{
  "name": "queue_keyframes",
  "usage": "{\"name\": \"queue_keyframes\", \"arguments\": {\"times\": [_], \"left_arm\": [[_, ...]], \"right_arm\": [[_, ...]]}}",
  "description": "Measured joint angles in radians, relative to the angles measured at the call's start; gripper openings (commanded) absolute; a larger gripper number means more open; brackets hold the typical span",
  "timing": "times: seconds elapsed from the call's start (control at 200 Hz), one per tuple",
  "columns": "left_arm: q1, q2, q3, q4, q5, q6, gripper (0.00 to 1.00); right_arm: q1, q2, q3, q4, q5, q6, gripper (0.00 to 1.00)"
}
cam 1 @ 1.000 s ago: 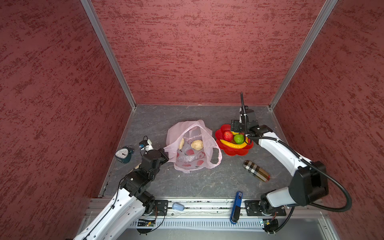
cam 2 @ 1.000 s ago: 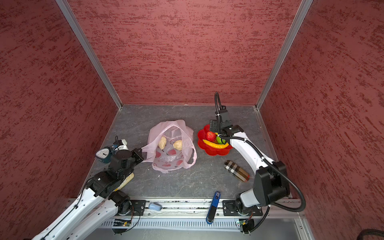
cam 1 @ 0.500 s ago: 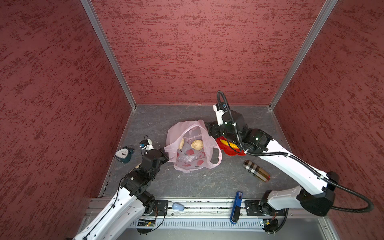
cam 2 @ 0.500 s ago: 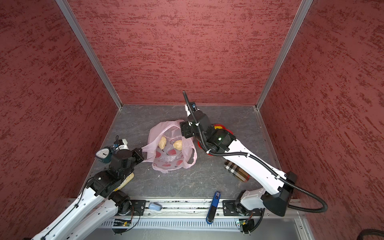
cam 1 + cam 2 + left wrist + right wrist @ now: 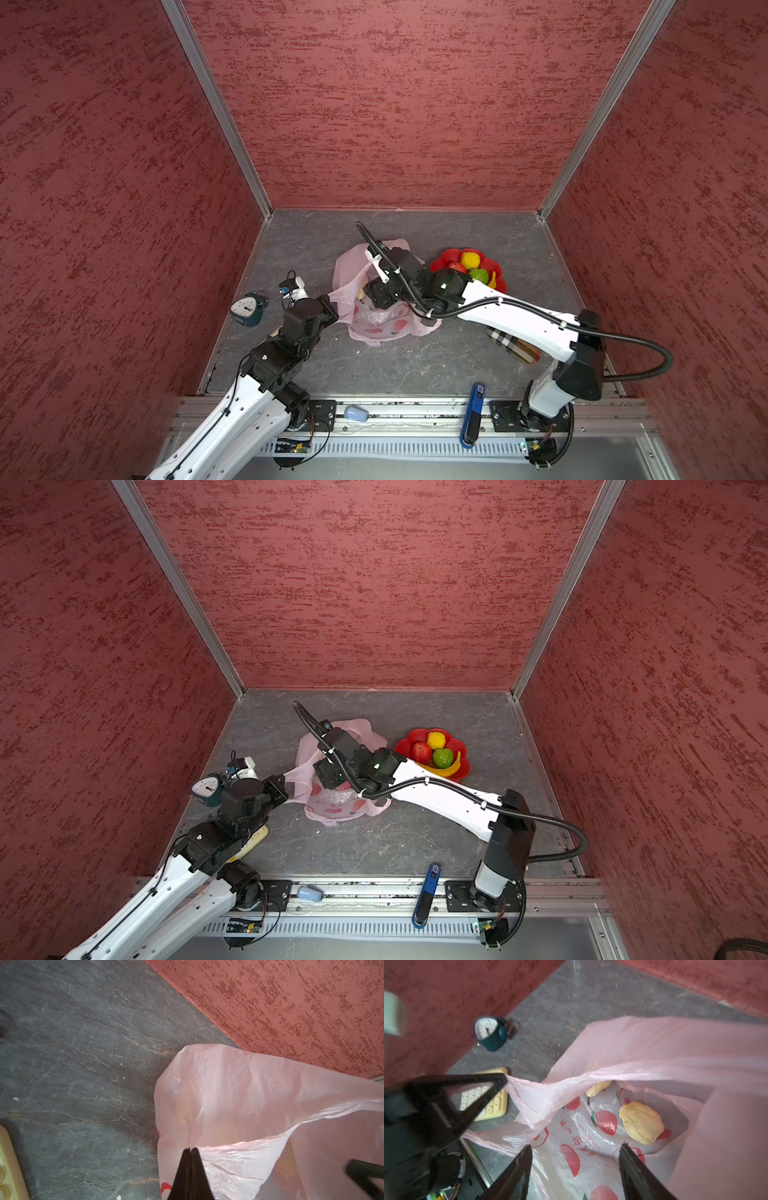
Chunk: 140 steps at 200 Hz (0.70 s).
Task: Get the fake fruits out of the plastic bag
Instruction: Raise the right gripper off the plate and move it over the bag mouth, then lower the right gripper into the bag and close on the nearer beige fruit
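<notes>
Broadly, we found the task about two-thirds done. Four of the fake fruits lay outside the plastic bag (image 5: 374, 328), in a red flower-shaped dish (image 5: 415, 734) just beside the bag on the right arm's side. They were a red apple (image 5: 422, 752), a yellow round fruit (image 5: 436, 739), a green round fruit (image 5: 443, 757) and a banana (image 5: 446, 771). Two beige lumpy fruits lay inside the bag, the larger (image 5: 641, 1123) on its floor and the smaller (image 5: 599, 1088) partly hidden under the bag's rim. We judged both yet to be lifted out.

The left gripper (image 5: 190, 1150) was fully closed on the edge of the bag, with the film stretched taut from it so that the mouth stood open. The right gripper (image 5: 575, 1145) hung over the bag's mouth, jaws well apart and nothing between them. The larger beige fruit lay just beyond its fingertips, untouched.

As to markings, the bag carried red apple prints and a row of red Chinese characters that we could not read. A small line of Latin capitals, seen inverted, seemed to say "ENJOY YOUR LIFE", though we could not be certain. A dark green clock (image 5: 488, 1030) stood near the bag on the left arm's side, its dial marks too small to read. A cream keypad (image 5: 494, 1103) lay beside the bag, its key legends blurred. We noted no brand name.
</notes>
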Motion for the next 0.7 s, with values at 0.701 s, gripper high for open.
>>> {"name": "queue_keyframes", "arguments": {"times": [0.701], "left_arm": [[-0.001, 0.016, 0.017, 0.016, 0.008, 0.000, 0.04]], "right_arm": [[-0.125, 0.206, -0.053, 0.050, 0.050, 0.034, 0.77]]}}
